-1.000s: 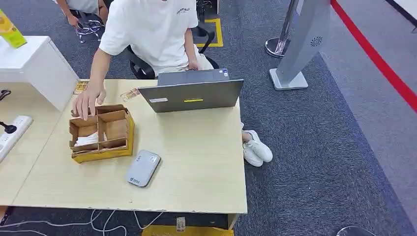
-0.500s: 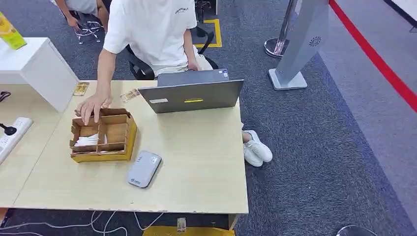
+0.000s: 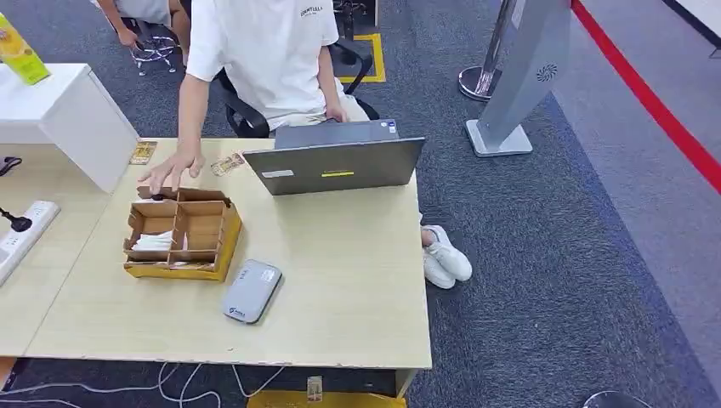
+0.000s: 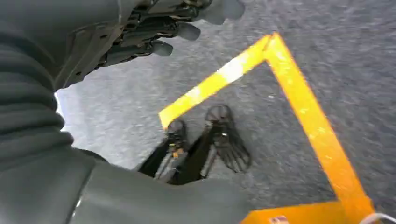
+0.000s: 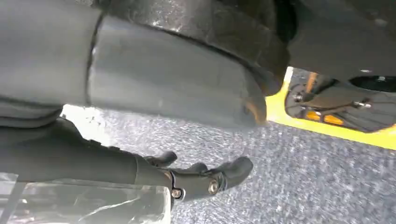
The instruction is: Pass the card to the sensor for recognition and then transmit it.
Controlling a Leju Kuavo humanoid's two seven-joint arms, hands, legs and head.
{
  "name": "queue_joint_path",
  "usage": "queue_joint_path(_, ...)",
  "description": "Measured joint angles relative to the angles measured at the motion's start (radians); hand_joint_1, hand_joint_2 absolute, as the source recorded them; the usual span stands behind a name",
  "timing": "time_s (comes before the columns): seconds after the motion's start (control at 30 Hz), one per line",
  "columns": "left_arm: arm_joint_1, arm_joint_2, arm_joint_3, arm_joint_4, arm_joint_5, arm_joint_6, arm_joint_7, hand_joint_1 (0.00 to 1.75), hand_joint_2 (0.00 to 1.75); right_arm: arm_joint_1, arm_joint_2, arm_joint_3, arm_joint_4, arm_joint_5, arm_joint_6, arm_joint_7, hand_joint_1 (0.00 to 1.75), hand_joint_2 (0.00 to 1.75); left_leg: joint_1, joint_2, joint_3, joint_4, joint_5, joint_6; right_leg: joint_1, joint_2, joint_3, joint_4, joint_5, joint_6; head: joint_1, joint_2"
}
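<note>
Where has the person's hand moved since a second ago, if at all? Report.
Yes. The person's hand has drawn back from the cardboard box toward the table's far edge, slightly nearer the laptop.

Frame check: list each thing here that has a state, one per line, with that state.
laptop: open, lid's back toward the camera
cardboard box: open-topped, white cards lying in one compartment
card reader: flat on the table, nothing on it
person's hand: at the box's far edge
left hand: hangs over the floor, holds nothing
right hand: fingers apart, holds nothing
</note>
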Motion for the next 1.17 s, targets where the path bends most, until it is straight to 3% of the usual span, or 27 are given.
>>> queue_joint_path(0.07,0.000,-0.022,-0.022,0.000,-0.006,-0.053,-0.047,0.00,1.75,0.005,0.002,-0.011,0.000,-0.011,-0.021,-0.034,0.00,1.75,0.000,0.000,0.000,0.000,0.000,0.000,0.000,0.000,0.000,0.000,0.000,0.000,0.000,0.000)
queue_joint_path(0.13,0.001,-0.032,-0.066,0.000,-0.012,-0.067,-0.056,0.00,1.75,0.012,0.003,-0.042,-0.002,-0.001,-0.029,-0.050,0.00,1.75,0.000,0.000,0.000,0.000,0.000,0.000,0.000,0.000,0.000,0.000,0.000,0.000,0.000,0.000)
queue_joint_path(0.17,0.003,-0.035,-0.089,0.000,-0.014,-0.073,-0.056,0.00,0.00,0.018,0.003,-0.067,-0.005,0.015,-0.026,-0.054,0.00,1.75,0.000,0.000,0.000,0.000,0.000,0.000,0.000,0.000,0.001,0.000,0.000,0.000,0.000,0.000)
queue_joint_path(0.2,0.004,-0.037,-0.105,0.000,-0.013,-0.075,-0.056,0.00,0.00,0.022,0.003,-0.084,-0.005,0.032,-0.023,-0.056,0.00,0.00,0.000,0.000,0.000,0.000,0.000,0.000,0.000,0.000,0.002,0.000,0.000,0.000,0.001,0.000)
queue_joint_path(0.67,0.058,-0.038,-0.419,-0.026,0.018,-0.114,-0.037,0.02,0.00,0.086,0.002,-0.400,-0.064,0.297,0.066,-0.065,0.00,0.00,0.001,0.000,0.000,0.000,0.000,0.000,0.000,0.000,0.000,0.000,-0.001,0.001,0.000,0.000)
queue_joint_path(0.7,0.061,-0.038,-0.441,-0.028,0.020,-0.116,-0.035,1.75,0.00,0.090,0.002,-0.428,-0.069,0.318,0.070,-0.065,0.00,0.00,0.001,0.000,0.000,0.000,0.000,0.000,0.000,0.000,0.000,0.000,-0.001,0.001,0.000,0.000)
queue_joint_path(0.73,0.064,-0.037,-0.461,-0.031,0.021,-0.118,-0.035,1.75,0.00,0.094,0.002,-0.451,-0.073,0.335,0.077,-0.065,0.19,0.00,0.001,0.000,0.000,0.000,0.000,0.000,0.000,0.000,0.000,0.000,-0.001,0.001,0.000,0.000)
queue_joint_path(0.77,0.069,-0.037,-0.481,-0.035,0.024,-0.120,-0.033,1.75,0.00,0.098,0.002,-0.473,-0.077,0.353,0.083,-0.066,1.75,0.00,0.001,0.000,0.000,0.000,0.000,0.000,0.000,0.000,0.000,0.000,-0.001,0.001,0.000,0.000)
queue_joint_path(1.17,0.122,-0.024,-0.765,-0.083,0.053,-0.151,-0.011,1.75,0.00,0.156,-0.012,-0.772,-0.137,0.576,0.138,-0.072,1.75,0.00,0.001,0.000,0.000,0.000,0.000,0.000,0.000,0.000,0.000,0.000,-0.001,0.001,0.000,0.000)
